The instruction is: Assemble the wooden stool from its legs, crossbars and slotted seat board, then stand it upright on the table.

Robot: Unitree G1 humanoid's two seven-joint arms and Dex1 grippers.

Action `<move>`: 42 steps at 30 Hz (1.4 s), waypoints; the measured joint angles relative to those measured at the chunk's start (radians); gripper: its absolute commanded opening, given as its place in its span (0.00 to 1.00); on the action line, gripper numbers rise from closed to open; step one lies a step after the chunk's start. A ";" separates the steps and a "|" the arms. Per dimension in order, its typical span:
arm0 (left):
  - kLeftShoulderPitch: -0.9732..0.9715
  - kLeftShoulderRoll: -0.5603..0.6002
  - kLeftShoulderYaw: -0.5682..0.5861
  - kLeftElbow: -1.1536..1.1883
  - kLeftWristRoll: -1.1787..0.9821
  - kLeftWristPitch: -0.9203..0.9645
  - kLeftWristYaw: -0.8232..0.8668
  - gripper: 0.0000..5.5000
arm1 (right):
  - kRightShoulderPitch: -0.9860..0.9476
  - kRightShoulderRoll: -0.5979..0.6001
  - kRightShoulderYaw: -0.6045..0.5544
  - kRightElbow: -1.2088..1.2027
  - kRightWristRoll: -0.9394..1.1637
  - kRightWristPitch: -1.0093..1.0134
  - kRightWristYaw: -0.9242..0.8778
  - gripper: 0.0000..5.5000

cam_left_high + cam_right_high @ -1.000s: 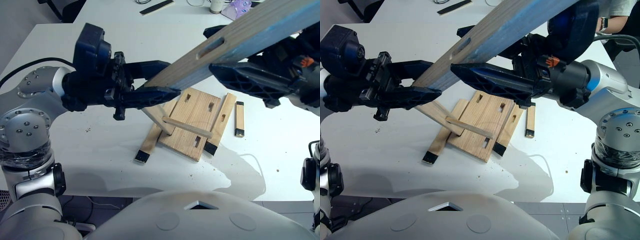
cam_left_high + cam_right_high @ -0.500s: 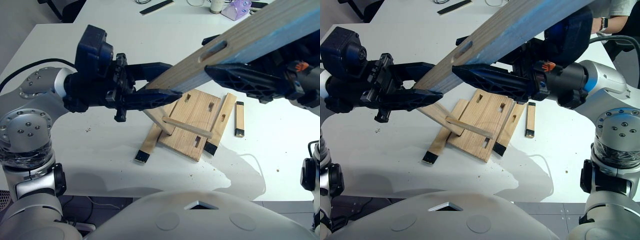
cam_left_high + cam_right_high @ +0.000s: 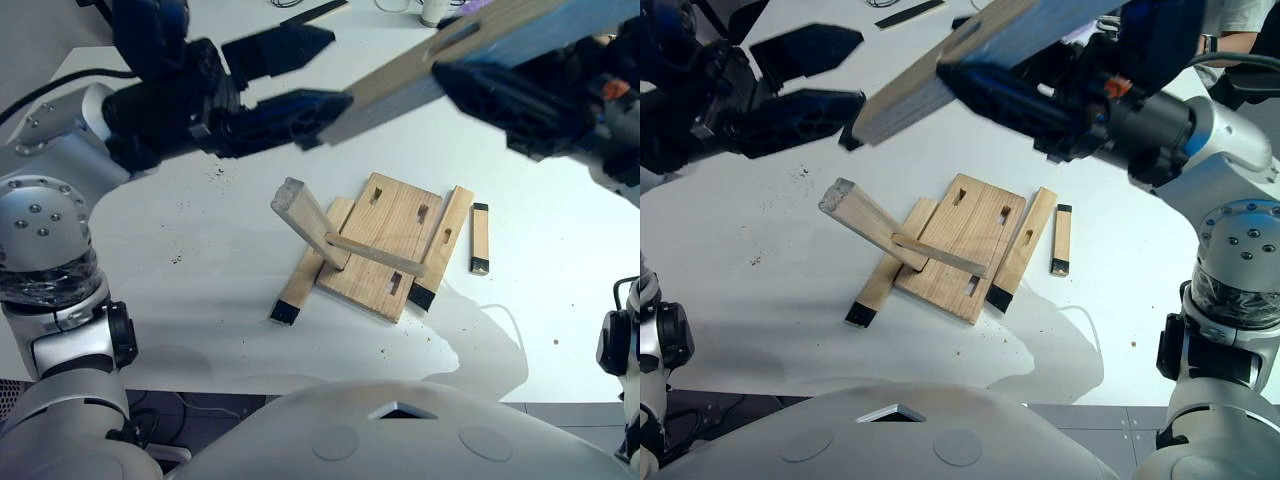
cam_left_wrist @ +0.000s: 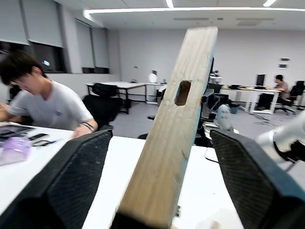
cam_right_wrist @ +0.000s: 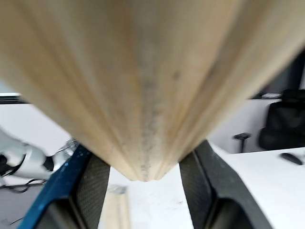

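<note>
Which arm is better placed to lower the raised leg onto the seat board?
Likely right. The right gripper is shut on the leg, holding it in the air; the left gripper is open around its free end, gripping nothing.

Open office, ceiling light strips point(image 4: 143, 10), pale walls point(image 4: 143, 52), dark windows point(image 4: 55, 55), black office chair point(image 4: 105, 90), far white desks point(image 4: 119, 85), grey floor point(image 4: 131, 125).

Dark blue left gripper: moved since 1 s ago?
Yes. The left gripper has risen up and away from the slotted wooden seat board, which has stayed put, and its fingers have spread.
</note>
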 measured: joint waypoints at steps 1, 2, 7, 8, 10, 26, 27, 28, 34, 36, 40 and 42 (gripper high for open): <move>-0.018 0.001 0.001 0.045 0.043 -0.020 0.000 0.77 | 0.000 -0.001 -0.008 0.005 -0.013 -0.001 0.001 0.37; -0.031 0.008 0.002 0.102 0.101 -0.049 0.000 0.77 | 0.001 -0.005 -0.019 0.010 -0.029 -0.002 0.002 0.37; -0.015 0.024 -0.098 0.374 0.491 -0.307 -0.014 0.77 | 0.084 -0.077 -0.062 0.024 -0.163 -0.015 0.053 0.37; 0.015 0.025 -0.142 0.431 0.599 -0.389 -0.013 0.77 | 0.131 -0.099 -0.065 0.029 -0.212 -0.026 0.085 0.37; 0.094 0.022 -0.231 0.502 0.783 -0.545 -0.010 0.77 | 0.247 -0.144 -0.064 0.046 -0.333 -0.073 0.164 0.37; 0.353 -0.137 -0.347 0.451 1.054 -0.761 -0.013 0.77 | 0.504 -0.203 0.019 0.235 -0.848 -0.439 0.375 0.37; 0.357 -0.138 -0.347 0.444 1.066 -0.764 -0.014 0.77 | 0.516 -0.192 0.022 0.239 -0.854 -0.441 0.375 0.37; 0.360 -0.139 -0.348 0.439 1.072 -0.765 -0.016 0.77 | 0.521 -0.185 0.025 0.241 -0.857 -0.448 0.373 0.37; 0.390 -0.144 -0.353 0.398 1.088 -0.763 -0.028 0.77 | 0.527 -0.117 0.065 0.244 -0.882 -0.477 0.344 0.37; 0.395 -0.144 -0.354 0.376 1.089 -0.760 -0.034 0.77 | 0.531 -0.098 0.089 0.242 -0.885 -0.475 0.335 0.37; 0.407 -0.144 -0.365 0.350 1.096 -0.756 -0.050 0.77 | 0.536 -0.068 0.108 0.229 -0.891 -0.472 0.317 0.37; 0.416 -0.144 -0.371 0.342 1.104 -0.755 -0.054 0.77 | 0.535 -0.059 0.114 0.224 -0.893 -0.470 0.312 0.37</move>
